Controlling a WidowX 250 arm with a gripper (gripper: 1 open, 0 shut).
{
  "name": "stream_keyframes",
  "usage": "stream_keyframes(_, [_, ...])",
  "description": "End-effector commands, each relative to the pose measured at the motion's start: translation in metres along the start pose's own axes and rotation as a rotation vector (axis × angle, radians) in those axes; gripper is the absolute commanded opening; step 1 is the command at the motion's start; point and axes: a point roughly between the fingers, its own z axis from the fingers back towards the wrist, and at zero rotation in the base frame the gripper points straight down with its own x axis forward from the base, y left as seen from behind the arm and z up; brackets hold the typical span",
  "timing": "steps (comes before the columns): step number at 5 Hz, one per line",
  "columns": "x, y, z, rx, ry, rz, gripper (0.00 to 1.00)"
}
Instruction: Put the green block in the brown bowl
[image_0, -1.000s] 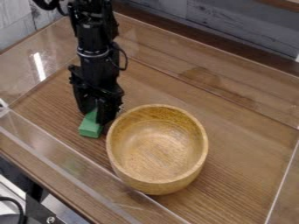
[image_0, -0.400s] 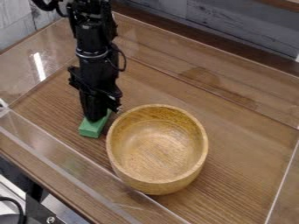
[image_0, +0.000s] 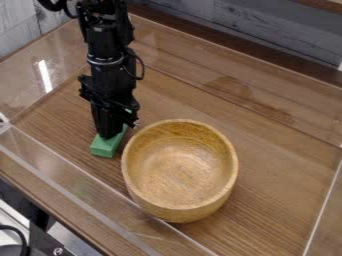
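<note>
— What changed?
— We note the claw (image_0: 112, 128) has closed just over the green block (image_0: 103, 147), which sits on the table (image_0: 254, 110) at the bowl's (image_0: 167, 205) ten o'clock. We judge it not yet ready to lift.

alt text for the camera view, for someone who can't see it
A black robot arm points straight down with its gripper shut just over the green block, which rests on a wooden table. The empty brown bowl stands just right of the block, nearer the camera.
</note>
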Motion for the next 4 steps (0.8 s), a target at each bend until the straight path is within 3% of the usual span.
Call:
stream_keyframes(1, [0.0067, 0.0073, 0.0151, 0.02, -0.05, 0.011, 0.0])
stream_keyframes(2, [0.0074, 0.0076, 0.0159, 0.017, -0.051, 0.007, 1.0])
stream_keyframes(3, [0.0081, 0.0085, 0.0152, 0.014, -0.052, 0.002, 1.0])
stream_keyframes(4, [0.0081, 0.009, 0.0163, 0.012, -0.051, -0.002, 0.0])
